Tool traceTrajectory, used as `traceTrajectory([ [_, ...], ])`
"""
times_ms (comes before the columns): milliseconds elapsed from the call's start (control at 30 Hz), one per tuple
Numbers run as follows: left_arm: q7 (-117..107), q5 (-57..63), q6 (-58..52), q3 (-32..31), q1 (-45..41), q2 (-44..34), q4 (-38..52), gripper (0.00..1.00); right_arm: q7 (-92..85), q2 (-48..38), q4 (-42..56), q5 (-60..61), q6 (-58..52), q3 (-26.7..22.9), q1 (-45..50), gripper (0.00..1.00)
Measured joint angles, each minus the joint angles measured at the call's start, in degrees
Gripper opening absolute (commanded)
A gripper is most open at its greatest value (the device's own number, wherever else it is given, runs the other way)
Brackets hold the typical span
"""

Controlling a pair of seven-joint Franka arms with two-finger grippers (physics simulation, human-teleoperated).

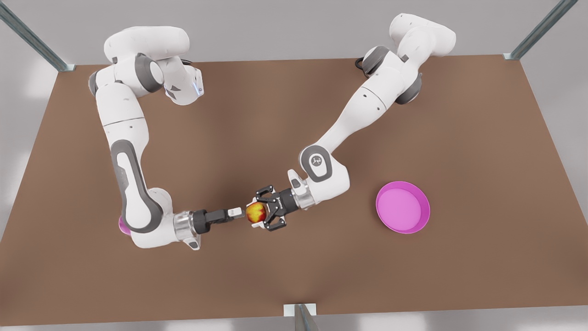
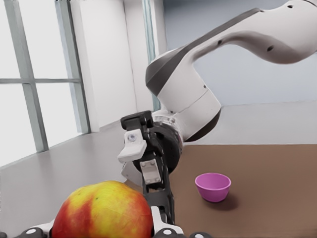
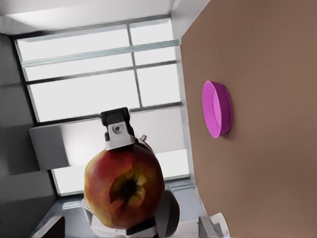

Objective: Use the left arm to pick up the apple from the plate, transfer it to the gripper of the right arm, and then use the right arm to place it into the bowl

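Apple (image 1: 255,213) hung above the brown tabletop (image 1: 229,115), gripped between the fingers of the left hand (image 1: 262,212), which reached in from the front view's right. The right hand (image 1: 236,212) pointed at it from the opposite side, its tip just beside the fruit; whether that hand was open or closed could not be told. The plate (image 1: 402,207) lay well apart on the front view's right. The bowl (image 2: 213,186) stood beyond the right arm.
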Motion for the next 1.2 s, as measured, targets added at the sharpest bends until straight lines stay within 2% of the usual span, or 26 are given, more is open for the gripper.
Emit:
traceTrajectory([
  [200,4.45,-0.02,0.6,-0.28,-0.05,0.02,0.03,0.65,-2.96,5.6,6.75,-0.66,-2.42,0.04,1.78,1.0],
  [600,9.9,-0.03,0.96,-0.21,-0.11,0.01,0.03,0.65,-6.39,5.75,7.22,0.52,-4.45,2.27,2.88,1.0],
  [933,12.39,-0.05,1.01,-0.2,-0.32,0.01,-0.05,0.65,-7.74,5.87,7.33,2.29,-1.27,3.61,3.75,1.0],
  [1000,12.74,-0.05,1.04,-0.19,-0.53,0.01,-0.05,0.65,-7.94,5.89,7.33,2.62,-0.28,3.68,3.77,0.93],
  [1033,12.9,-0.04,1.05,-0.16,-0.58,0.01,-0.05,0.65,-8.03,5.89,7.36,2.73,0.11,3.68,3.77,0.84],
  [1067,13.05,-0.04,1.05,-0.14,-0.6,0.0,-0.05,0.65,-8.12,5.9,7.36,2.83,0.44,3.67,3.77,0.8],
  [1200,13.61,-0.05,1.06,-0.03,-0.56,-0.01,-0.05,0.65,-8.43,5.9,7.35,3.01,1.32,3.67,3.78,0.77],
])
